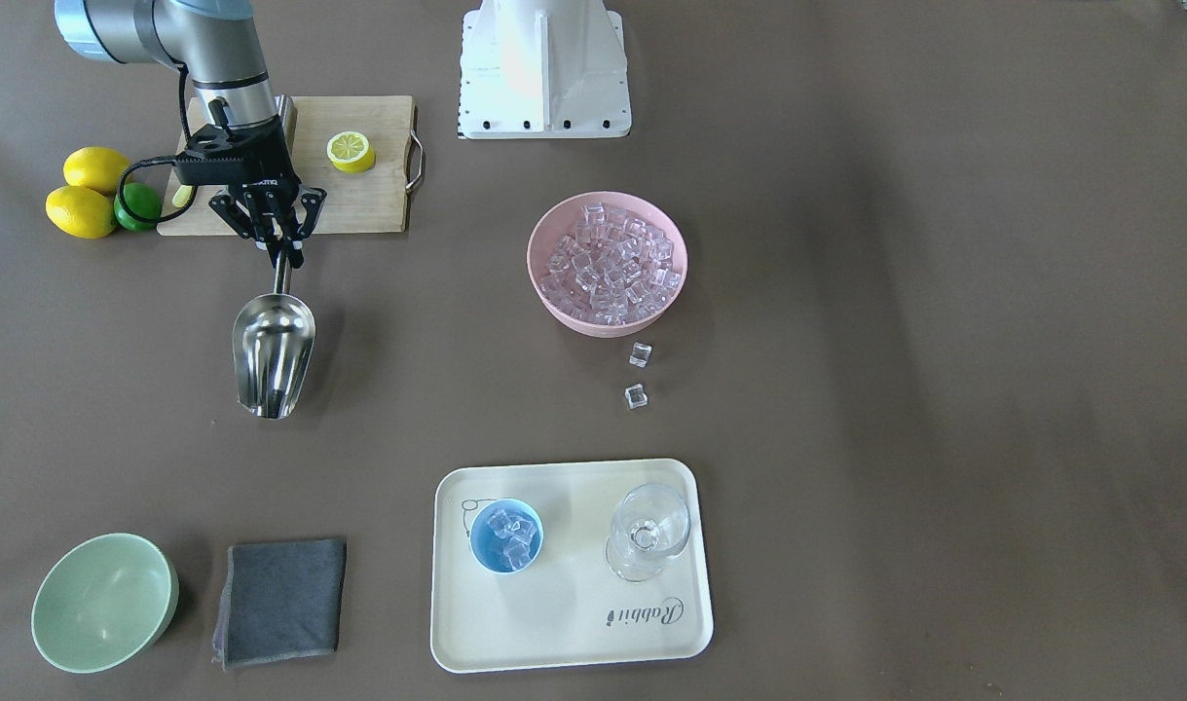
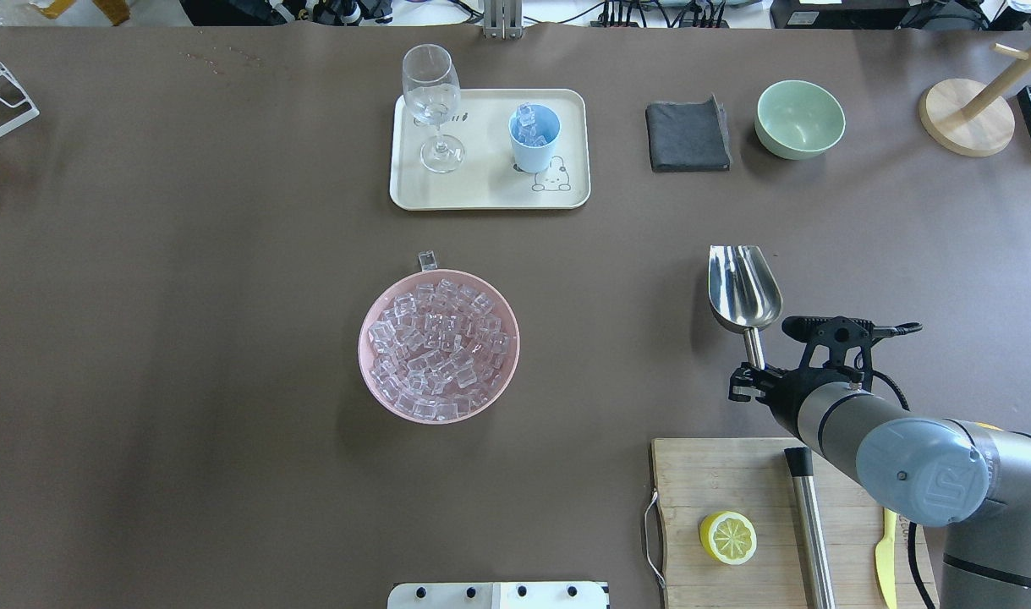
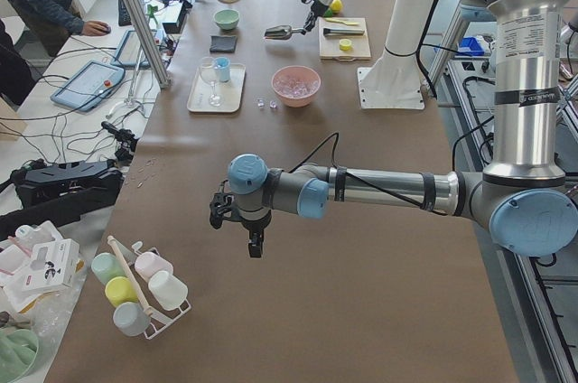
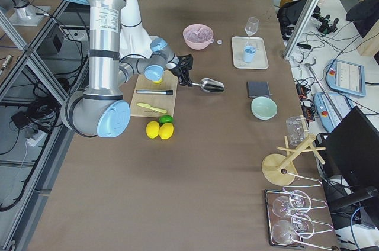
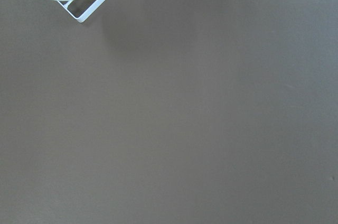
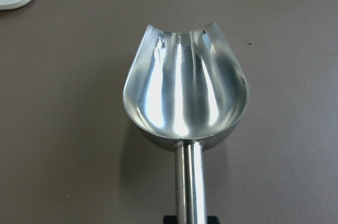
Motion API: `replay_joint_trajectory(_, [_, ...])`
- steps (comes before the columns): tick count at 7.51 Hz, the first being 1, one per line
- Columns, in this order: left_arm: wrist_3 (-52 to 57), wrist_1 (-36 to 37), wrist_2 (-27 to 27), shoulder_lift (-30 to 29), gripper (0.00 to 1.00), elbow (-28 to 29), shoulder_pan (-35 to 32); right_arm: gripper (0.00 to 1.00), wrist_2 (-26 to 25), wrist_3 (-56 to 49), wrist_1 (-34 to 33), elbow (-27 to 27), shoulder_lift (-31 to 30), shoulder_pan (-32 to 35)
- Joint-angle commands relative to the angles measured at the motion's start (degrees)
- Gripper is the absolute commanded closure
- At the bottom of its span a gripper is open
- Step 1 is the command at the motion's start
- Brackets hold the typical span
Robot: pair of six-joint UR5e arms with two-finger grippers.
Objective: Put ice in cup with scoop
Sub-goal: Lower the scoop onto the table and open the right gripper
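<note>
My right gripper (image 1: pixel 283 255) is shut on the thin handle of the steel scoop (image 1: pixel 274 352), which lies level and low over the brown table, in front of the cutting board. In the right wrist view the scoop (image 6: pixel 185 92) has an empty bowl. The light-blue cup (image 1: pixel 506 535) stands on the cream tray (image 1: pixel 574 613) with a few ice cubes inside. More ice (image 1: pixel 608 263) fills the pink bowl (image 1: pixel 544 292). Two loose cubes (image 1: pixel 640 354) lie beside it. My left gripper (image 3: pixel 255 247) hangs over bare table far off; I cannot tell its state.
A stemmed glass (image 1: pixel 649 531) shares the tray. A green bowl (image 1: pixel 103 602) and a grey cloth (image 1: pixel 281 601) lie near the tray. The cutting board (image 1: pixel 359 200) carries a half lemon (image 1: pixel 351 152); whole lemons (image 1: pixel 87 195) sit beside it. A mug rack (image 3: pixel 135 288) is near my left gripper.
</note>
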Motion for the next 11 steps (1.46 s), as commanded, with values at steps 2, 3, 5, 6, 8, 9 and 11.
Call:
replay_joint_trajectory(2, [7.58, 0.39, -4.25, 3.04, 0.02, -0.09, -5.58, 0.0, 2.32, -0.78, -0.44, 0.94, 0.11, 0.14])
replay_joint_trajectory(3, [7.86, 0.56, -4.69, 3.13, 0.02, -0.09, -5.59, 0.0, 2.77, -0.78, -0.79, 1.38, 0.11, 0.4])
replay_joint_trajectory(5, [7.95, 4.5, -6.89, 2.52, 0.02, -0.61, -5.68, 0.0, 4.7, -1.92, -0.79, 1.82, 0.11, 1.63])
replay_joint_trajectory(6, [8.3, 4.52, -6.89, 2.69, 0.02, -1.05, -5.68, 0.0, 5.58, -2.62, -0.79, 1.82, 0.2, 2.33])
replay_joint_trajectory(8, [8.31, 4.52, -6.89, 2.78, 0.02, -1.06, -5.68, 0.0, 12.83, -6.3, -1.92, 2.35, 0.55, 7.66])
replay_joint_trajectory(9, [8.31, 4.52, -6.89, 2.69, 0.02, -1.06, -5.42, 0.0, 21.67, -11.02, -3.67, 2.52, 0.81, 13.61])
replay_joint_trajectory(11, [8.31, 4.52, -6.89, 2.87, 0.02, -0.97, -5.41, 0.0, 37.42, -19.46, -7.89, 2.17, 0.73, 23.39])
